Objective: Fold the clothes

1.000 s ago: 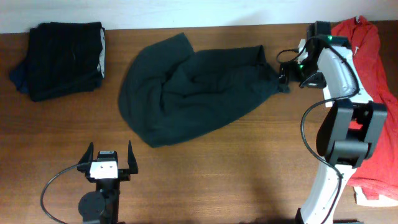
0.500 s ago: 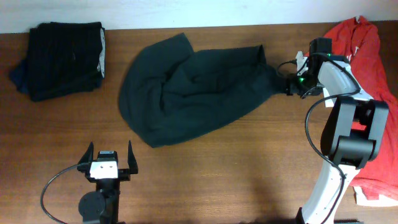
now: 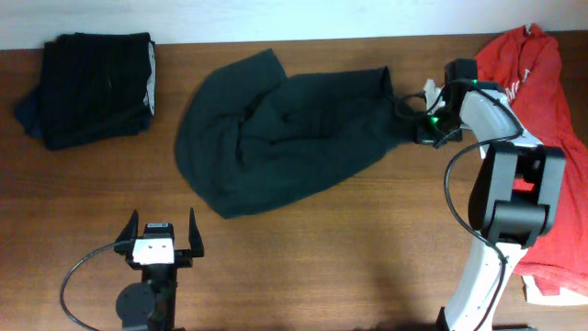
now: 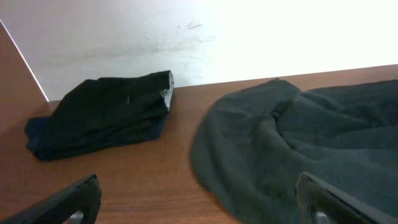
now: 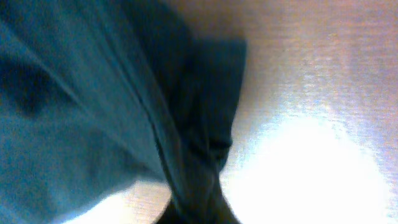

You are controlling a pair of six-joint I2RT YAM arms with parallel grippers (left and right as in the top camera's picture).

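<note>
At the right end of the dark T-shirt (image 3: 285, 138), the right gripper (image 3: 419, 124) is pinching a corner of the cloth. In the right wrist view the fabric is gathering into one tight twist that is running down to the lower edge of the picture, so I am judging the claw as clenched on the shirt, although its fingers themselves are not showing there. The shirt is lying crumpled on the table (image 3: 367, 267), in a rounded heap, with its right corner drawn out to a point.

Below the shirt's lower left edge, well apart from it, the left gripper (image 3: 163, 230) is resting with its fingers spread wide and holding nothing.

The step in hand seems to be the spreading of the shirt, and no fold is made yet. The next move is probably asking for the left arm to take the opposite end, so that both arms are stretching the cloth flat.

Several things are hard to make out. No print is showing on the shirt, and sleeves and collar are not telling apart in the heap. Left of the shirt a black folded garment (image 3: 92, 87) is lying; right of it a red T-shirt (image 3: 542, 110) is partly hiding behind the right arm and is running out of the picture.
</note>
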